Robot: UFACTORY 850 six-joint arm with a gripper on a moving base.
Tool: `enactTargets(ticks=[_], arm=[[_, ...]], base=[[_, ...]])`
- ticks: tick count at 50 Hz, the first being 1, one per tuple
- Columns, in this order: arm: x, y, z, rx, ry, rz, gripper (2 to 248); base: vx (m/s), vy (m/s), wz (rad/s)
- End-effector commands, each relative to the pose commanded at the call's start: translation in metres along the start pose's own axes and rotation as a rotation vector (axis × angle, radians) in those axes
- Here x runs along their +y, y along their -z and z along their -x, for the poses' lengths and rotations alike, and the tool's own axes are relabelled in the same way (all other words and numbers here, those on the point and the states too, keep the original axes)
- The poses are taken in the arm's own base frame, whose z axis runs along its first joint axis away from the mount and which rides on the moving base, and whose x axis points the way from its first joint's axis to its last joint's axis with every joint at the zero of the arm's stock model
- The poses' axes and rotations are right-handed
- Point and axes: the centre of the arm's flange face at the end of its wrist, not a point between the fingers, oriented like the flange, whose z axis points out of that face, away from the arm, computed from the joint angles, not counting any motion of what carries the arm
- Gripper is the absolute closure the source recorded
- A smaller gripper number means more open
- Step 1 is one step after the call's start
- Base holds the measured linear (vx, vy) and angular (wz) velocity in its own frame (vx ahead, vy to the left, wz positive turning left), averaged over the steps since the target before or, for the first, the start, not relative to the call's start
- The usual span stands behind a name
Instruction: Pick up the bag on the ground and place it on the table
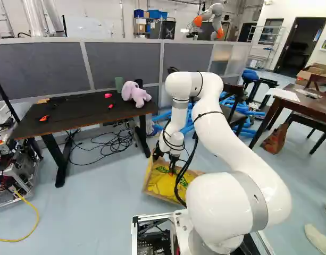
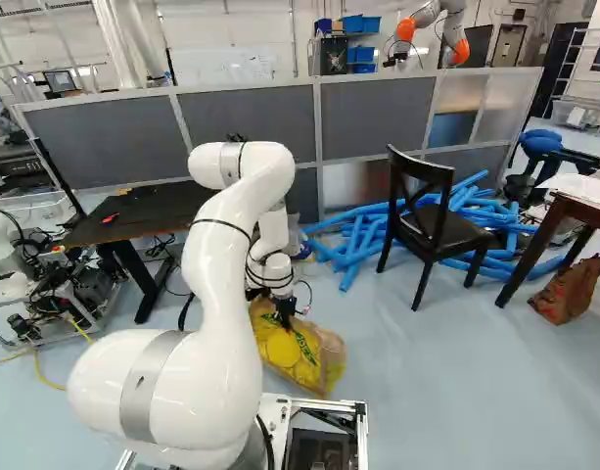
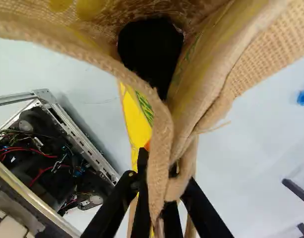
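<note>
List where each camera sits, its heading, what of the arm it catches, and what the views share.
Left base view: on the base, behind and left of the arm, facing ahead and slightly down; arm right of middle, hand at the bag.
Right base view: behind and right, likewise facing; arm left of middle, lowest joint at the foot.
Wrist view: on the wrist, looking along the hand; two fingers, shut on the bag's fabric.
Shared: base views, arm and black table; all three, bag.

Bright, diffuse light; soft shadows, pale highlights.
</note>
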Motion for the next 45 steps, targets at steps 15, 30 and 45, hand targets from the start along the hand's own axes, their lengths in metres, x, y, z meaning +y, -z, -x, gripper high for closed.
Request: enactTargets(ticks=[15,30,45], arm=[[-0.020,0.022,0.000,-0.002,-0.026,0.002,229],[-0.037,0.044,0.008,-0.010,-0.071,-0.001,229],[-0.048,0.066,0.015,-0.010,-0.116,0.006,229]], base=[[0.000,0.000,0.000],[0.000,0.000,0.000],[0.000,0.000,0.000]])
